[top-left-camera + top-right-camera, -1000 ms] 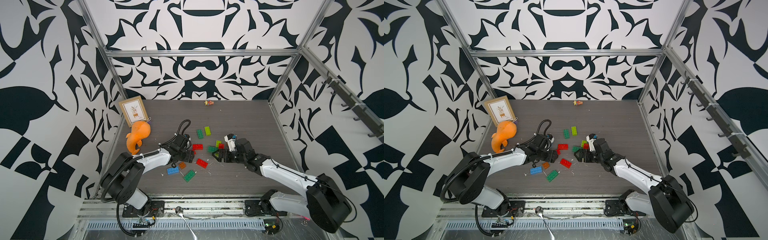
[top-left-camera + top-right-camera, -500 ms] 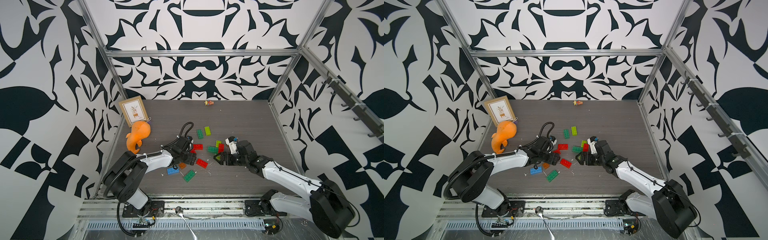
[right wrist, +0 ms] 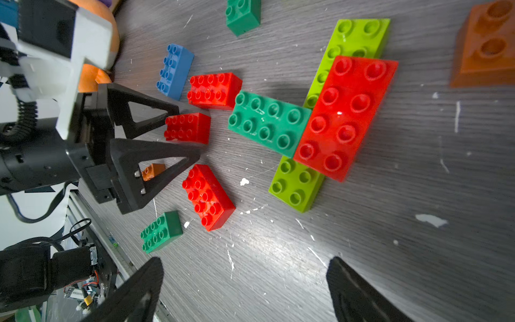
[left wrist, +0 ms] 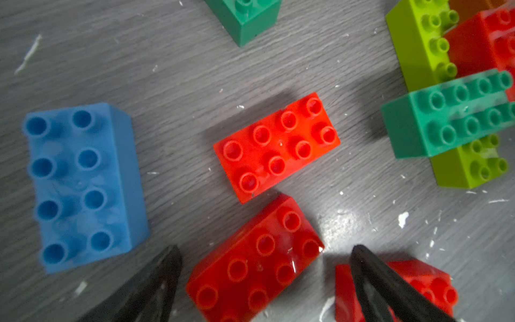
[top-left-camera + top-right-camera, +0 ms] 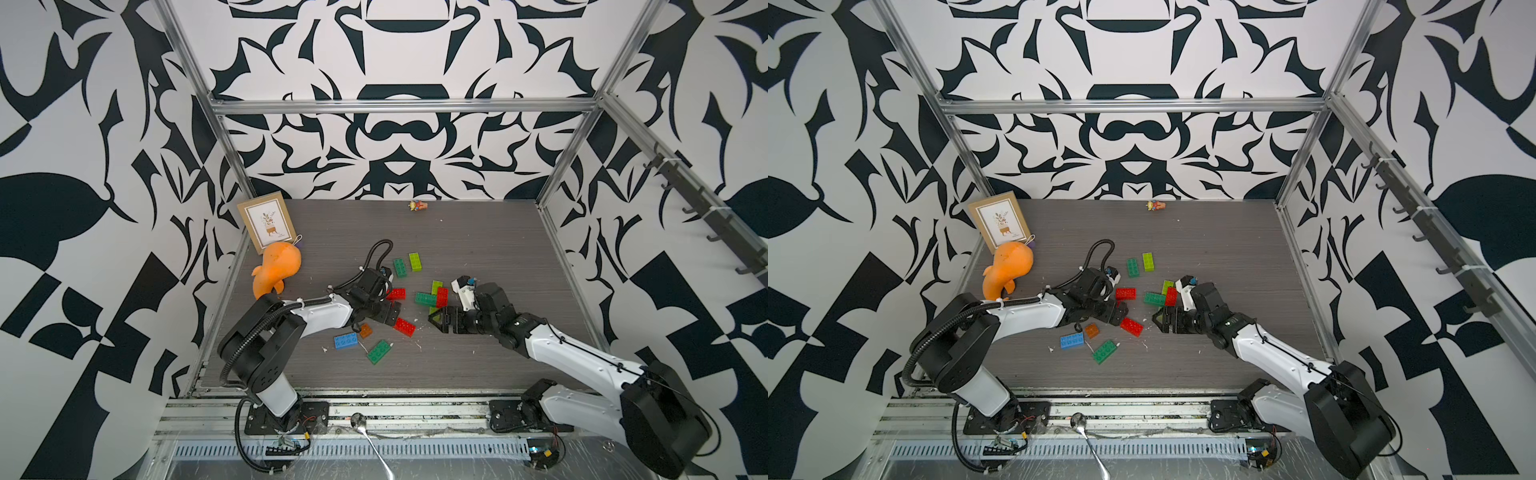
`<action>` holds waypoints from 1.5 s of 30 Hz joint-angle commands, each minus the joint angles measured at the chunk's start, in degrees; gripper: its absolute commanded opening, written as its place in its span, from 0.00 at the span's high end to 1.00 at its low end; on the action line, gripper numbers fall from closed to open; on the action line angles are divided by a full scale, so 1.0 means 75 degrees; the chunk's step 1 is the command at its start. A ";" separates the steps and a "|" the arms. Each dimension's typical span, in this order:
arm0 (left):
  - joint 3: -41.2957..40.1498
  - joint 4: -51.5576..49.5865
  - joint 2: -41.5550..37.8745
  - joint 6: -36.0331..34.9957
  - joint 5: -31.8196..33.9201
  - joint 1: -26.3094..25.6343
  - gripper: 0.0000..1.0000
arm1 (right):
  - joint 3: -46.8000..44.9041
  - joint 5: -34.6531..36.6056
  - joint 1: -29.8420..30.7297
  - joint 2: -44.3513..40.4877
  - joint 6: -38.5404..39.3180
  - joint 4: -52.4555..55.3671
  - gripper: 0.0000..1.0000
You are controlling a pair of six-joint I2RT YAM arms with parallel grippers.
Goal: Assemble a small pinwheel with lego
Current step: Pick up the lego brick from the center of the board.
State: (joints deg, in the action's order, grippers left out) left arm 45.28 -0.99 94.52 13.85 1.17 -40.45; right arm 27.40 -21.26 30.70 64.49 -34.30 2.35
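In both top views the half-built pinwheel sits on the counter, one lime brick loose beyond it.

Left wrist view: the left gripper, jaws apart, straddles a red brick. Fetching it seems the step; closing squarely comes next.

Right wrist view: right gripper jaws apart, empty. I count four red bricks, three dark green bricks, two orange squares, one blue brick.

A framed card with a plant drawing leans in the far left corner of the grey wood-grain table. Just beside it, nearer, lies an orange plush toy. A small figurine sits mid far edge. Scattered white flecks dot the tabletop. A spoon lies beyond the near edge. A hook rack lines the right wall.
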 commanded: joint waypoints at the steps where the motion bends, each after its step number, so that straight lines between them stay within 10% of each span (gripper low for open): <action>1: 0.0113 -0.0283 0.0388 0.0033 -0.0134 0.0008 0.01 | -0.0053 -0.0148 -0.0037 -0.0057 0.0087 -0.0148 0.05; 14: 0.0204 -0.0664 0.0549 0.0100 -0.0718 0.0018 0.01 | -0.0316 -0.0207 -0.0053 -0.0371 0.0005 -0.0173 0.06; 45: -0.1151 -0.0383 -0.0278 0.1351 0.1507 -0.1415 0.50 | -0.0390 -0.0199 -0.0061 -0.0524 -0.0067 -0.0069 0.07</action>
State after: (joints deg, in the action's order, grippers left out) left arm 37.67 2.52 89.78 22.31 10.13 -49.47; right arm 24.67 -22.72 30.46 61.41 -34.48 2.42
